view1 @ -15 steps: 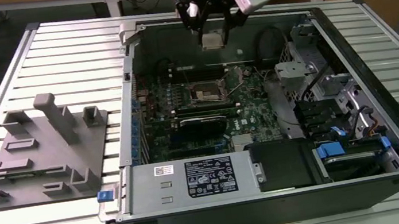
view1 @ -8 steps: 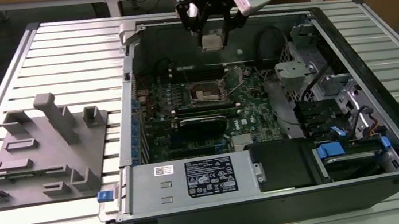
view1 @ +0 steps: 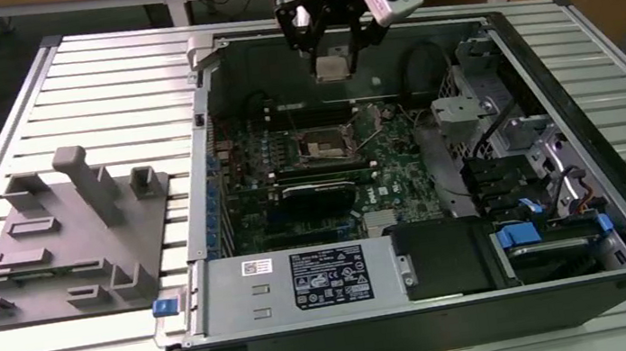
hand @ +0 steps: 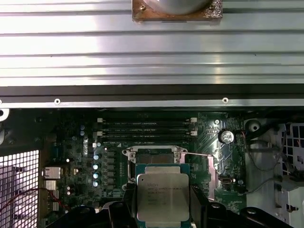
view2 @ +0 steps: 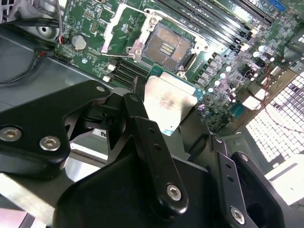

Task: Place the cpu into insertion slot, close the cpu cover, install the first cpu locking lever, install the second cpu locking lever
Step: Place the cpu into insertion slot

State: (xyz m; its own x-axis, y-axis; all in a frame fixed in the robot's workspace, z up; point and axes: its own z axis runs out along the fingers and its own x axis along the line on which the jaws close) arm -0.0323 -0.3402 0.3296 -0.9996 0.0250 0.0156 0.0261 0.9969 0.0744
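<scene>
The fingers (view2: 137,114) are clamped on the cpu (view2: 171,102), holding it in the air above the uncovered insertion slot (view2: 166,45).

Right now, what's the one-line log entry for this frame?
end effector: shut on cpu | cpu: held above motherboard, not seated | insertion slot: uncovered, empty

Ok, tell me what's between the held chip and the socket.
Nothing in the way: in the second wrist view the chip hangs clear above the open socket, just air between them.
</scene>
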